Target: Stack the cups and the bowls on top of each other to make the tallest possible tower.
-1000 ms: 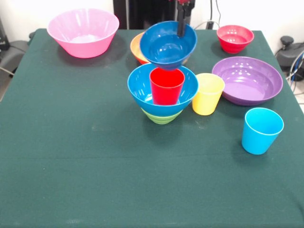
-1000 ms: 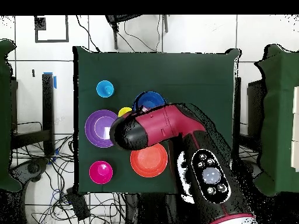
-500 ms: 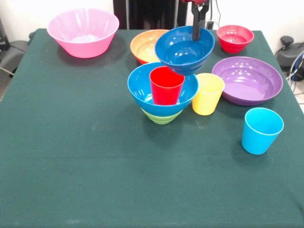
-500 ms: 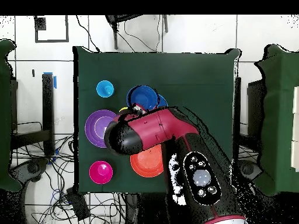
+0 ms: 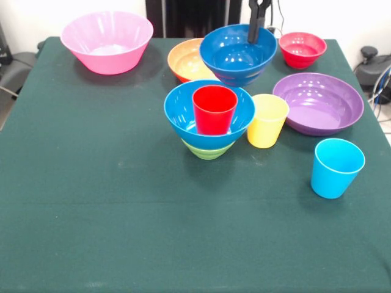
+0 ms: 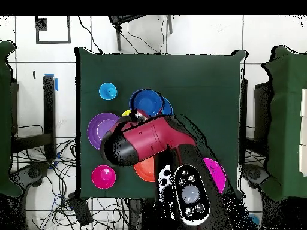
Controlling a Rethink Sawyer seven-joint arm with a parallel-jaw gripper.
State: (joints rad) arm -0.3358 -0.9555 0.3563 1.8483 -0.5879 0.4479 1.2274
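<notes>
Most of the hand (image 5: 255, 24) is cut off by the top edge in the front view, and overhead the arm (image 6: 150, 141) covers it. Its fingers are clamped on the far rim of the small blue bowl (image 5: 237, 54), which hangs just under it, beside the orange bowl (image 5: 187, 58) and above the stack of green bowl (image 5: 208, 149), large blue bowl (image 5: 183, 119) and red cup (image 5: 214, 110) on the counter (image 5: 122, 213).

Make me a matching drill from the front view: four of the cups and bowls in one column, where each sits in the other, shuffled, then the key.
Things:
1. red cup
2. small blue bowl
3. green bowl
4. sky-blue cup

Places:
A. alone on the green cloth, nearest the camera
B. held up by the hand at its rim
C. upright inside the large blue bowl
D. under the large blue bowl, at the bottom of the pile

Pairs: 1-C, 2-B, 3-D, 4-A
</notes>
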